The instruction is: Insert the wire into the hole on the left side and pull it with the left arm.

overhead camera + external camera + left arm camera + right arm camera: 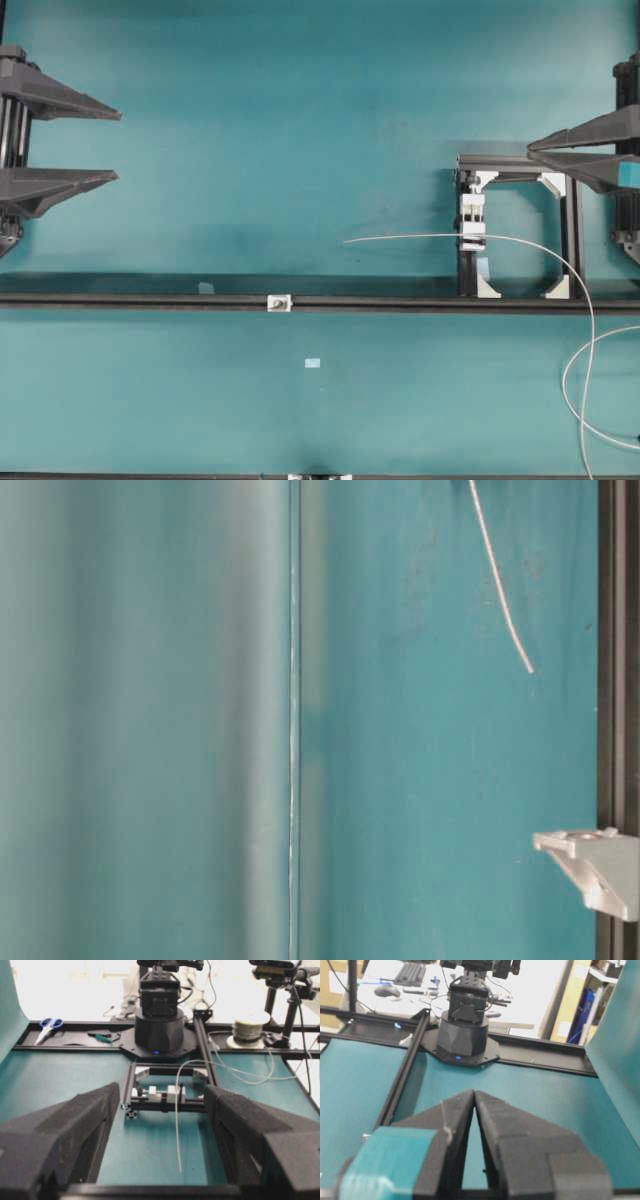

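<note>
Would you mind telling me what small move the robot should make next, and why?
Probably the right gripper should open and move toward the wire: its fingers look nearly shut and empty, both arms sit at the edges, and the wire's free tip hangs far from the hole.

In the overhead view both arms run off the side edges: only the fingers of the left gripper and the right gripper show. The wire leaves the frame at the right and bottom edges, so its slack loop is cut off. The hole is too small there to make out its opening. The table-level view is blurred on its left half, and the wire is cut by its top edge. A white bracket is clipped at the right edge.
</note>
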Motion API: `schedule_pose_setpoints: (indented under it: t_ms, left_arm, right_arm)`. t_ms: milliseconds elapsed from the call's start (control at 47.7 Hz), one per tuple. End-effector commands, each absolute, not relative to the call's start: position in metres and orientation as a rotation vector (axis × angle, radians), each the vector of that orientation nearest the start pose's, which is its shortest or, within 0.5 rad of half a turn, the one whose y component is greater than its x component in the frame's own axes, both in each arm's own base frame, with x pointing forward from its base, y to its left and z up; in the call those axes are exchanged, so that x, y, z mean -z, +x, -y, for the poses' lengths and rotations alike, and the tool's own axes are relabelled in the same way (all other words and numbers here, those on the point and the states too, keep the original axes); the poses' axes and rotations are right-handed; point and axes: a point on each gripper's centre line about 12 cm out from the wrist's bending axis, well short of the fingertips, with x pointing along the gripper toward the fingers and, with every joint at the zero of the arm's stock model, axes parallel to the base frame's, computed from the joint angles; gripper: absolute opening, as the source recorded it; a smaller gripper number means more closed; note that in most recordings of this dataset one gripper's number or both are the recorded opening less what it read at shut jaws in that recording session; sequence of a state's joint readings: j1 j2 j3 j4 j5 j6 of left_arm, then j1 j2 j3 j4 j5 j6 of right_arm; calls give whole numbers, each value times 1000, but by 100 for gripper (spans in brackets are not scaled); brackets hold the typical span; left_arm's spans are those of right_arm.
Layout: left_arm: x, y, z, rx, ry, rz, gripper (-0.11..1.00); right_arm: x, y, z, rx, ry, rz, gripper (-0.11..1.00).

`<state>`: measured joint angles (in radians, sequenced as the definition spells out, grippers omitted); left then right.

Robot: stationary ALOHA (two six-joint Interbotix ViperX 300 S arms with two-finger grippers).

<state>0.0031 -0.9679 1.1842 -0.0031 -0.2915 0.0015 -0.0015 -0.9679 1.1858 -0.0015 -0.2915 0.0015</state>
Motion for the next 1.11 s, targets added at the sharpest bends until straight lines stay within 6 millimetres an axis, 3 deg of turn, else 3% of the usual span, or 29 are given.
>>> schedule_pose_setpoints:
  t_ms: [0, 42, 147, 293, 398, 503, 608, 691, 901, 1089]
  left_arm:
    - [-289, 200, 0, -2, -40, 73, 24]
    - [-287, 200, 1, 0, -39, 69, 22]
    - [-285, 199, 2, 9, -39, 75, 2]
    - [-285, 198, 4, 18, -30, 95, -7]
    - [-282, 198, 4, 18, -27, 87, 1]
    - [-276, 197, 4, 18, -27, 78, 17]
    - [-273, 196, 4, 17, -27, 81, 39]
    - [-271, 195, 4, 17, -25, 84, 50]
    - [-266, 194, 4, 17, -23, 73, 54]
    - [-251, 205, 4, 13, -22, 33, 56]
  right_arm:
    - [-293, 199, 2, 9, 9, 84, 24]
    - [-289, 199, 2, 9, 10, 81, 22]
    - [-282, 201, 2, 11, 15, 75, 4]
    - [-276, 207, 2, 10, 41, 48, 3]
    - [-271, 212, 2, 11, 53, 17, 3]
    - [-266, 216, 2, 10, 54, -4, 6]
    - [-263, 219, 2, 12, 55, -18, 16]
    - [-263, 220, 2, 12, 58, -20, 29]
    - [-260, 222, 2, 12, 87, -26, 62]
    - [-249, 229, 3, 15, 97, -73, 67]
